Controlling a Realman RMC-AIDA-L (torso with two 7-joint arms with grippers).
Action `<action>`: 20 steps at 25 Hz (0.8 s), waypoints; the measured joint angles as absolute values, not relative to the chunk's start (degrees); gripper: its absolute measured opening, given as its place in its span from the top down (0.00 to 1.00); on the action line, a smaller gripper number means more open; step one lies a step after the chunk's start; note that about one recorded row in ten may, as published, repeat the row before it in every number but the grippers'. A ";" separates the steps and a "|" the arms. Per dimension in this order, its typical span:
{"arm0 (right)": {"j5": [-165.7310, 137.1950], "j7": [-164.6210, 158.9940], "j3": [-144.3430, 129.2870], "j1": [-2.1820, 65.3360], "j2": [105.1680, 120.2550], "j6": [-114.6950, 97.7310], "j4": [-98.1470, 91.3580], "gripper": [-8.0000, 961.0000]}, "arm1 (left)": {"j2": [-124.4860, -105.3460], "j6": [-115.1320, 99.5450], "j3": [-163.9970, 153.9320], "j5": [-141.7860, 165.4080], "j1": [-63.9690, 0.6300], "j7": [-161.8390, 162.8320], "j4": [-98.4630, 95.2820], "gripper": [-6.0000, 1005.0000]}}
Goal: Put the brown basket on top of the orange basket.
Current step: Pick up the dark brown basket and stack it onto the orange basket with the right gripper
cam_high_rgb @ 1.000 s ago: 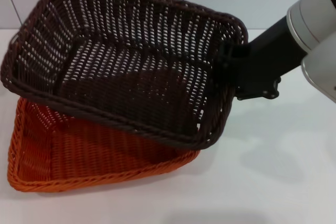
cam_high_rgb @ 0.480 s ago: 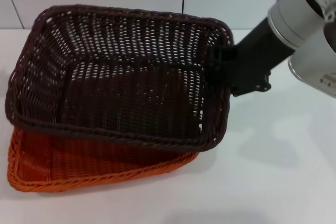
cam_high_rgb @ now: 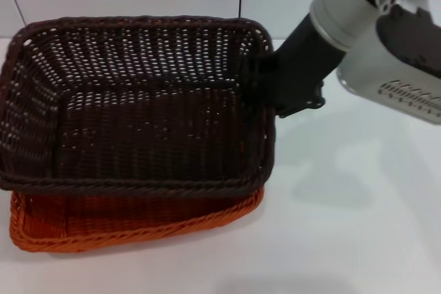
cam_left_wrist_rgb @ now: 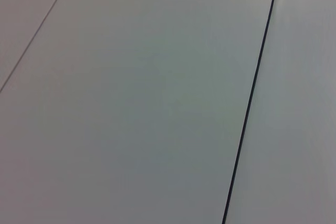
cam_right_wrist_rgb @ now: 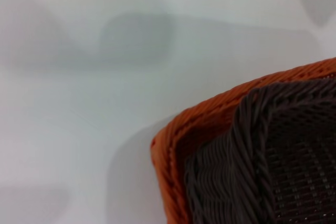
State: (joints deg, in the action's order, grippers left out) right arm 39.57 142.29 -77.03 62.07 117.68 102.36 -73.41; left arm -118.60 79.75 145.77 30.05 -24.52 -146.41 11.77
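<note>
Head view: brown basket point(cam_high_rgb: 138, 108) sits over orange basket point(cam_high_rgb: 131, 222) on table point(cam_high_rgb: 358, 239), nearly nested; right pincer point(cam_high_rgb: 256, 91) grips its right rim. Release next, by the look.
Left wrist view: blank panels only.
Right wrist view: brown corner inside orange rim.

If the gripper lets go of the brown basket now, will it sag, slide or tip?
Probably not sag: the brown basket keeps its boxy shape while the right gripper holds one end. Likely light, given its open weave. It may settle askew, since the orange basket shows only along one side.

Bright even light, soft shadows on the table point(cam_high_rgb: 358, 239), blurred wrist close-up
</note>
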 joint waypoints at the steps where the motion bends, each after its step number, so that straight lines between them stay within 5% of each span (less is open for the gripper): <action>1: 39.18 142.35 -77.18 62.53 118.01 102.13 -72.98 0.86 | -118.60 79.77 145.76 30.05 -24.53 -146.41 11.77 0.24; 20: 42.65 136.08 -81.24 63.69 119.44 98.75 -71.99 0.86 | -118.47 81.51 145.37 30.13 -22.70 -146.43 11.39 0.24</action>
